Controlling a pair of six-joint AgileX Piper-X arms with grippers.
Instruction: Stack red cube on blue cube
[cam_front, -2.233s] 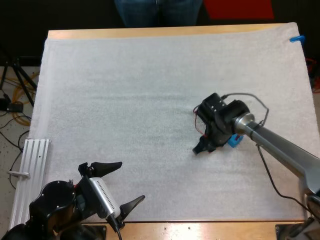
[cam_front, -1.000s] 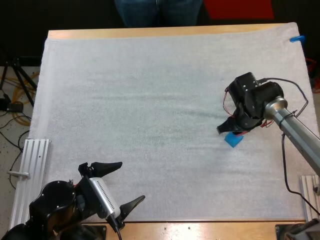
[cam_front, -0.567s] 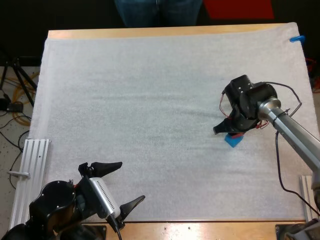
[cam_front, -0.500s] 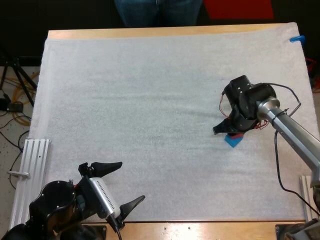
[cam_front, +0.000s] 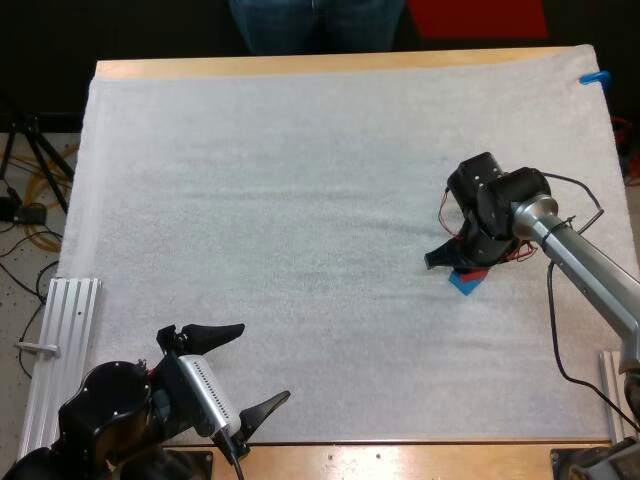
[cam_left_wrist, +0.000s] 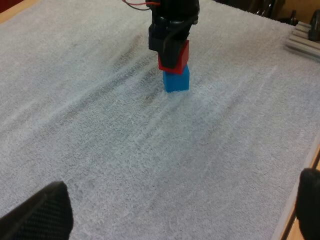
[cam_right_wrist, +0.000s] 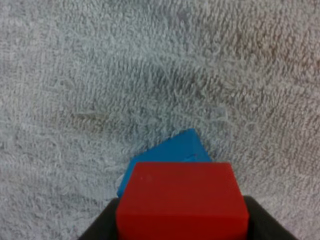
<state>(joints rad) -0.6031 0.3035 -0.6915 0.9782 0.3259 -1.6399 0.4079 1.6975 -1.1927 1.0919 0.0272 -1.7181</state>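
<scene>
The red cube (cam_left_wrist: 174, 59) is clamped in the right end effector (cam_front: 458, 265), with the blue cube (cam_left_wrist: 176, 81) directly beneath it, touching or nearly so, and turned askew. Placement is judged in hand; settling, release and a straight lift are called for next. The left end effector (cam_front: 256, 365) is held apart, well away. No writing can be read

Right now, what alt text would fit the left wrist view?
The right gripper holds a red cube atop a blue cube on the white mat. Up close, the left gripper stands open.
</scene>
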